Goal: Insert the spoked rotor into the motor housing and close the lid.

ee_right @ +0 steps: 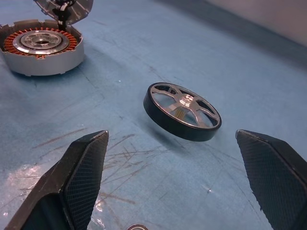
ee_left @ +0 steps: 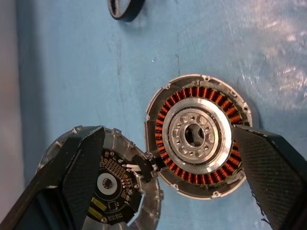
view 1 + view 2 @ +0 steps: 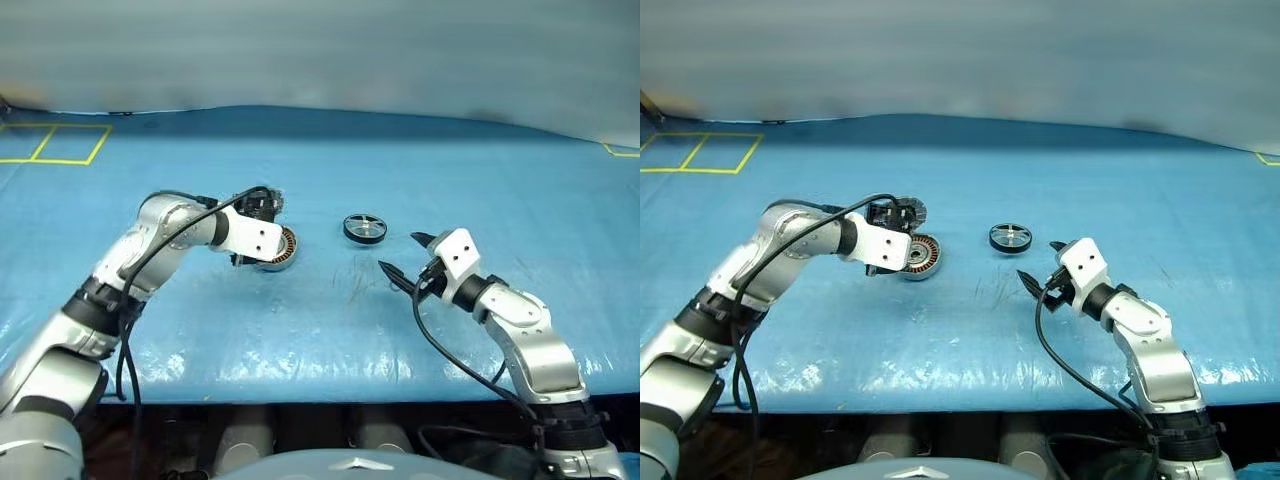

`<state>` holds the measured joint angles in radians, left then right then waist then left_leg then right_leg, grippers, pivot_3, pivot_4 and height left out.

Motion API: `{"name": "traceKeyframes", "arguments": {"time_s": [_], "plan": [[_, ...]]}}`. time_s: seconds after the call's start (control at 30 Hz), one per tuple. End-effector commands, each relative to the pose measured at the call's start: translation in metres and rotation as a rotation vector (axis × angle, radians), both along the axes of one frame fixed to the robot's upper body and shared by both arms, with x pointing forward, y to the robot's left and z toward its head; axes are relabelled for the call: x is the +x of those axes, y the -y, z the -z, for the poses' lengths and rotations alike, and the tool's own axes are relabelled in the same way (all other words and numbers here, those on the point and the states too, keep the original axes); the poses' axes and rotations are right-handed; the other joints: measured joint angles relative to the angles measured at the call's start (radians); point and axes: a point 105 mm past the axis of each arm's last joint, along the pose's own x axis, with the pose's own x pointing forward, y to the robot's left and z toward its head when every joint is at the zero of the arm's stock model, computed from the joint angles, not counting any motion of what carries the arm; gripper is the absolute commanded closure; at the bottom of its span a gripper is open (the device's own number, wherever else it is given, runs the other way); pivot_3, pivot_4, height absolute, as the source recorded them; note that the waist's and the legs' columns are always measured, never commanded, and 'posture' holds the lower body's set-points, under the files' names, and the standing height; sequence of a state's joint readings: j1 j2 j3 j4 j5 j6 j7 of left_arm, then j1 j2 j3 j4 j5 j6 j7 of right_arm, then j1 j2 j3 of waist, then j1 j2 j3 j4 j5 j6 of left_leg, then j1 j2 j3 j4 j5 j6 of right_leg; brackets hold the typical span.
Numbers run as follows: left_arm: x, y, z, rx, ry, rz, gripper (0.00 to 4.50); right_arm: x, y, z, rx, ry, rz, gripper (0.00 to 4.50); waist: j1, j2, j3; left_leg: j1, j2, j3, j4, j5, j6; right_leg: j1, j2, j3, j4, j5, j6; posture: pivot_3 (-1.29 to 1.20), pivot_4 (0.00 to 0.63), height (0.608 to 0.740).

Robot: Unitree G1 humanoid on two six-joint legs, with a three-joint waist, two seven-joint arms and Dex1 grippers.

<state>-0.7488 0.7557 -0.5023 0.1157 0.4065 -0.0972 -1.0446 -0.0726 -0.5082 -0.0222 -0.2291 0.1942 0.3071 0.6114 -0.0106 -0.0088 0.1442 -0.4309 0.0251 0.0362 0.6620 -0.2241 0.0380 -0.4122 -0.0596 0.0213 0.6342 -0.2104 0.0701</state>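
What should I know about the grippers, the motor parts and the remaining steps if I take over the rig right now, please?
Left gripper: open, empty, above the motor housing.
Right gripper: open, empty, aimed at the spoked rotor ahead of it.
Motor housing lies on the blue table, windings exposed. The lid is open, beside the housing, joined at its edge.
Spoked rotor lies on the table, apart from the housing.
Done: nothing inserted yet.
Left: pick up the rotor, seat it in the housing, close the lid.

glossy metal motor housing (image 2: 199, 136); scratched blue table cover (image 1: 144, 163).
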Motion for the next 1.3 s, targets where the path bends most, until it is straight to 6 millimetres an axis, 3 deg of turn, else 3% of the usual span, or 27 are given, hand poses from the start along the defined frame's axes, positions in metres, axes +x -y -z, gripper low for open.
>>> {"name": "traceKeyframes", "arguments": {"time_s": [0.03,0.3,0.63,0.93,1.3], "plan": [[0.006,0.004,-0.002,0.106,0.024,0.059,0.0,0.004,-0.003,-0.015,-0.011,0.056,-0.018,0.02,0.0,0.0,0.0,0.0,0.0,0.0,0.0,0.0,0.0,0.0,0.0,0.0,0.0,0.0,0.0,0.0,0.15,0.74],[0.002,0.013,-0.002,0.221,-0.021,0.164,0.0,0.001,0.0,-0.013,-0.026,0.046,-0.013,0.02,0.001,0.0,0.0,-0.001,0.0,-0.001,0.0,0.0,0.0,0.0,0.0,0.0,0.001,0.0,0.0,0.0,0.15,0.74],[0.0,0.007,-0.005,0.279,-0.036,0.185,0.0,0.002,0.001,-0.011,-0.034,0.037,-0.001,0.02,0.0,0.0,0.0,0.0,0.0,-0.001,0.002,0.0,0.0,0.0,0.0,0.001,0.004,0.0,0.001,0.0,0.15,0.74],[0.002,0.001,-0.022,0.307,0.012,0.19,0.0,0.005,0.003,-0.011,-0.045,0.032,0.005,0.02,0.0,0.0,0.0,0.0,0.0,-0.001,0.004,0.001,-0.001,-0.001,0.0,0.001,0.008,-0.001,0.001,0.0,0.15,0.74],[-0.003,-0.007,0.002,0.344,-0.056,0.181,0.0,0.006,0.002,-0.012,-0.049,0.038,0.002,0.02,0.0,0.0,0.0,0.0,0.0,-0.001,0.005,0.001,-0.001,-0.001,0.0,0.001,0.008,-0.001,0.001,0.0,0.15,0.74]]}}
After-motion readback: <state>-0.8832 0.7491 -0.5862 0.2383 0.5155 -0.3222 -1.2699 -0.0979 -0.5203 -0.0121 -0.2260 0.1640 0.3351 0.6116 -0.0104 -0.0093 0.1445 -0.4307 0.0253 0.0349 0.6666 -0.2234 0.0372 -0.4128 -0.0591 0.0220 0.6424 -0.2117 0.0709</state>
